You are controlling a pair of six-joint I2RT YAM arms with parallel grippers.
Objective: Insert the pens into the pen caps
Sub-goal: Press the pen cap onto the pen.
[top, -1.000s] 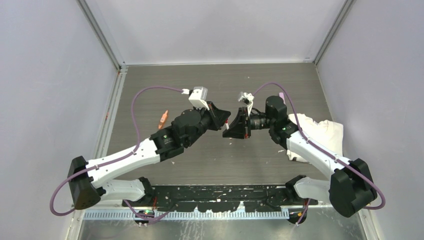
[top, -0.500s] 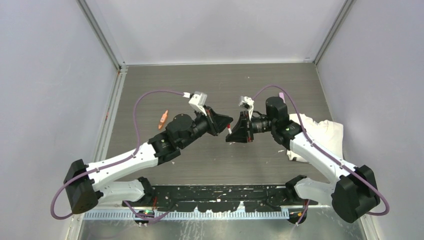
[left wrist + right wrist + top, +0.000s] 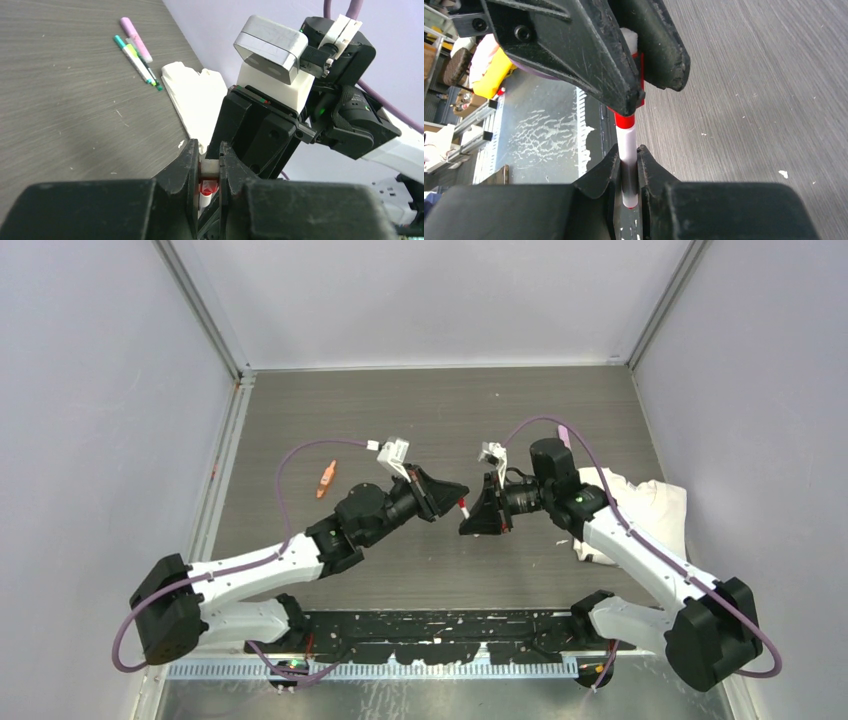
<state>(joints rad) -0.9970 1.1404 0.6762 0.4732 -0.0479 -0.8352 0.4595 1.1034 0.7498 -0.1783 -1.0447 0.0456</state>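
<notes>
Here the white pen (image 3: 628,150) is clamped between the right tool's (image 3: 628,156) fingers, which are closed on its barrel. Its far end meets the red cap (image 3: 626,120). The left tool (image 3: 209,159) pinches that cap, jaws closed tight on it, tip to tip with the right tool above the bench (image 3: 420,410). Beyond the right tool a pink pen (image 3: 136,37) and thin green-tipped pens (image 3: 139,62) lie close together on the bench. A white cloth (image 3: 192,97) lies nearer that tool. A small orange piece (image 3: 326,480) lies well off the left tool's outer side.
</notes>
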